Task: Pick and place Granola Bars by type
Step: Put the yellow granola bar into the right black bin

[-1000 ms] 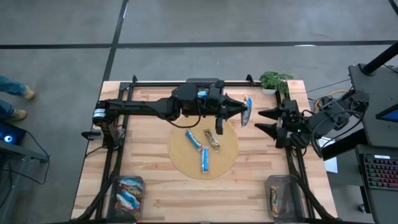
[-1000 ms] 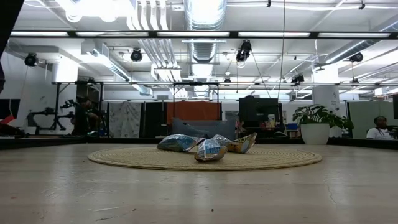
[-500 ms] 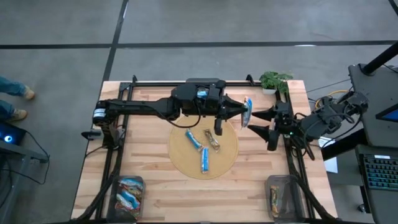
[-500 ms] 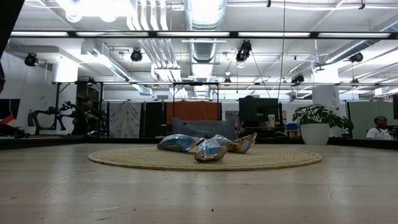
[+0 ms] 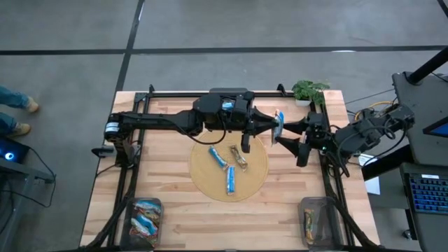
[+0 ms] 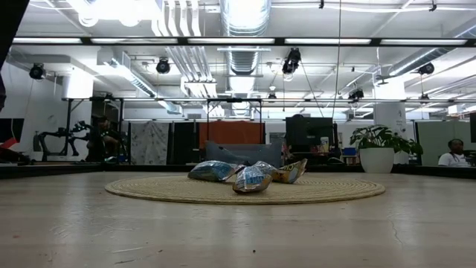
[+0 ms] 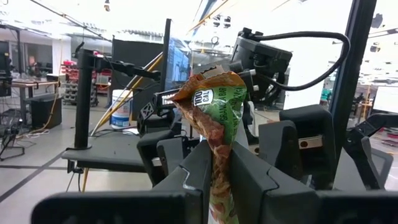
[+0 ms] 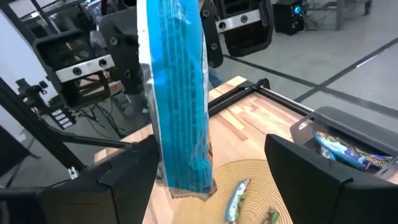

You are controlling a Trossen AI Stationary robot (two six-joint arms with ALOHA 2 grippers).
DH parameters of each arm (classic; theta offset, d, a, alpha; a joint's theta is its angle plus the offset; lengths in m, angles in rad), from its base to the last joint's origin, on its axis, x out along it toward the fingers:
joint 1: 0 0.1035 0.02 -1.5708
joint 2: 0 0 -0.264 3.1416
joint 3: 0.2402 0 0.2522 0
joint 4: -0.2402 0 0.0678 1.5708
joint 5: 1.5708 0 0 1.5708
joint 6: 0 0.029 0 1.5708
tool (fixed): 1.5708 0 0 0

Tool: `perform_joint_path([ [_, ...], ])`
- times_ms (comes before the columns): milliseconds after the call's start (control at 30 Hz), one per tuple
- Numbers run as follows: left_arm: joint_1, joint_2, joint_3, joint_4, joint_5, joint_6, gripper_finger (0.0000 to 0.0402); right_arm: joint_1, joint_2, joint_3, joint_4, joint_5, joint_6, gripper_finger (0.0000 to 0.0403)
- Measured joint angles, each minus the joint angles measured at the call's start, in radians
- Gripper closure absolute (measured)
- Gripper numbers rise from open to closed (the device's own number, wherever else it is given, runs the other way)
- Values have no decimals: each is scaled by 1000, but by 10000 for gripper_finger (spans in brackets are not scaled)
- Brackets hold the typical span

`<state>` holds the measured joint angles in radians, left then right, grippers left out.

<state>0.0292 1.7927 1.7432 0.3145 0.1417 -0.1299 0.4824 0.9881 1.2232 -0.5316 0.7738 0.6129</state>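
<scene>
a: where's the left claw (image 5: 274, 128) right now?

b: stretched across above the table (image 5: 175, 217), past the round woven mat (image 5: 210, 183) toward the right edge. its fingers (image 7: 198, 167) are pinched tight on a granola bar (image 5: 279, 126), held upright off the table.

a: which kind of bar?

b: from above and from the right wrist it shows blue with a silver edge; the left wrist sees its other face, green and orange-brown with print on it.

a: and the right claw (image 5: 290, 137)?

b: spread wide, holding nothing. its two fingers (image 8: 311, 171) stand on either side of the held bar, near it but not touching as far as the right wrist shows.

a: the other bars?

b: three lie on the mat: a blue one (image 5: 217, 156), another blue one (image 5: 229, 180) nearer the front edge, and a brownish one (image 5: 240, 158) beside them. from table height they show as a small heap in the middle of the mat (image 6: 245, 176).

a: bins?

b: one at the front left corner (image 5: 145, 217) with several blue and red-brown bars inside, one at the front right corner (image 5: 316, 218) with a bar or two, hard to count.

a: anything else on the table?

b: a small potted plant (image 5: 309, 91) at the back right corner.
</scene>
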Motion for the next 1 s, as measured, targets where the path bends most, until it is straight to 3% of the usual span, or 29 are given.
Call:
perform_joint_path([
  [300,0,2,0,7,7,-1,372,-19,48,0,27,-22,12,126],
  [500,0,4,0,7,11,-7,372,-32,53,0,41,-23,1,150],
  [733,0,4,0,6,15,-10,372,-32,46,0,41,-42,3,210],
  [1000,0,4,0,5,15,-9,372,-32,47,0,41,-45,-24,308],
])
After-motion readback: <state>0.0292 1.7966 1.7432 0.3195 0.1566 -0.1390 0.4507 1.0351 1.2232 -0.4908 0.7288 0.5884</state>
